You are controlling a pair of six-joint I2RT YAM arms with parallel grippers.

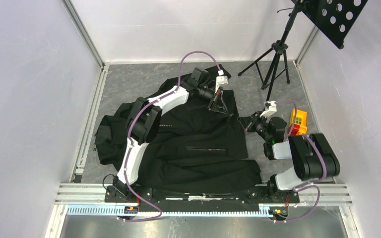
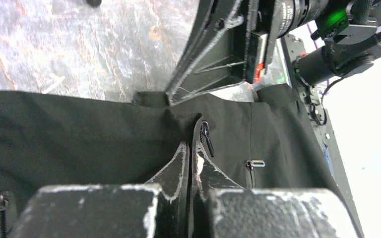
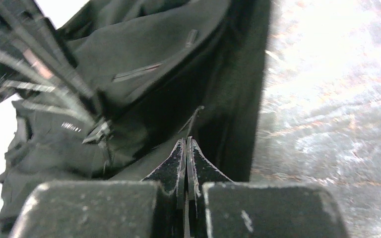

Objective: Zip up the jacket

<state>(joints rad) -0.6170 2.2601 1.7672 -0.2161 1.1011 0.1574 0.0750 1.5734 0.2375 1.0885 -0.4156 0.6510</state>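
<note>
The black jacket (image 1: 198, 148) lies spread flat, with white chest lettering and a pocket zip facing up. My left gripper (image 1: 219, 105) is shut at the jacket's far right part. In the left wrist view (image 2: 191, 146) a ridge of jacket fabric (image 2: 79, 129) runs into its tips. The front zipper pull (image 2: 207, 136) hangs free just right of them. My right gripper (image 1: 245, 120) is shut on the jacket's right edge. In the right wrist view (image 3: 187, 141) a thin strip of the edge sticks out of its tips. The zipper slider (image 3: 99, 133) shows to their left.
A black tripod (image 1: 275, 59) with a perforated black board (image 1: 337, 17) stands at the back right. A yellow and red block (image 1: 297, 121) sits by the right arm. White walls enclose the grey floor. An aluminium rail (image 1: 203, 191) runs along the near edge.
</note>
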